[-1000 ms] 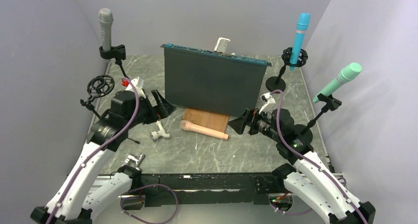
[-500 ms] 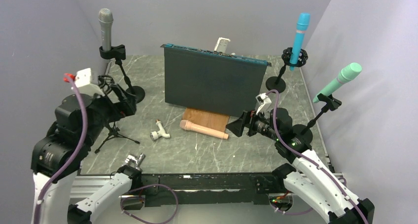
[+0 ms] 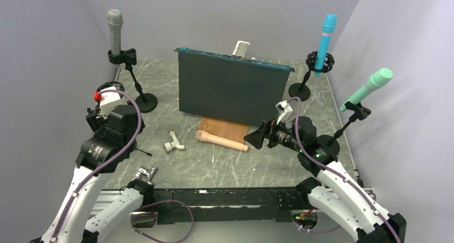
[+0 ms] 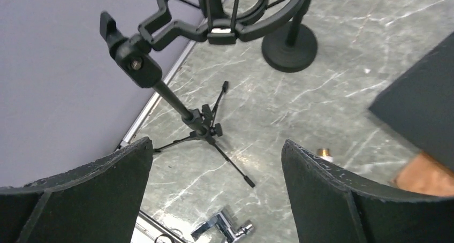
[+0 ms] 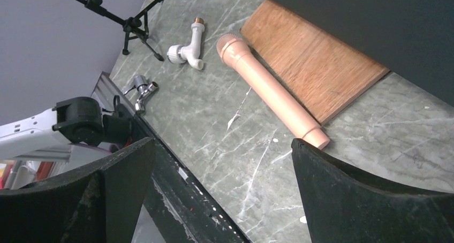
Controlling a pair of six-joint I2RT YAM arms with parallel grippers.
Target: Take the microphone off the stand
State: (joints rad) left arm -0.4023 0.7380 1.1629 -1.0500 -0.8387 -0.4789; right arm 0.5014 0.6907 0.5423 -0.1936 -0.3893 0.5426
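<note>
Moved since earlier frame: left fingers (image 4: pixel 80 200) spread apart above spindly black tripod stand (image 4: pixel 176 101). Likewise apart, right fingers (image 5: pixel 364 200) over smooth peach cylindrical microphone (image 5: pixel 270 90) on marbled worktop (image 5: pixel 257 162).

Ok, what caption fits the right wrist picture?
Open right gripper looks down on a peach microphone lying beside a wooden board.

Peach microphone (image 5: pixel 270 93) lying flat; tripod stand (image 4: pixel 172 97) upright
</note>
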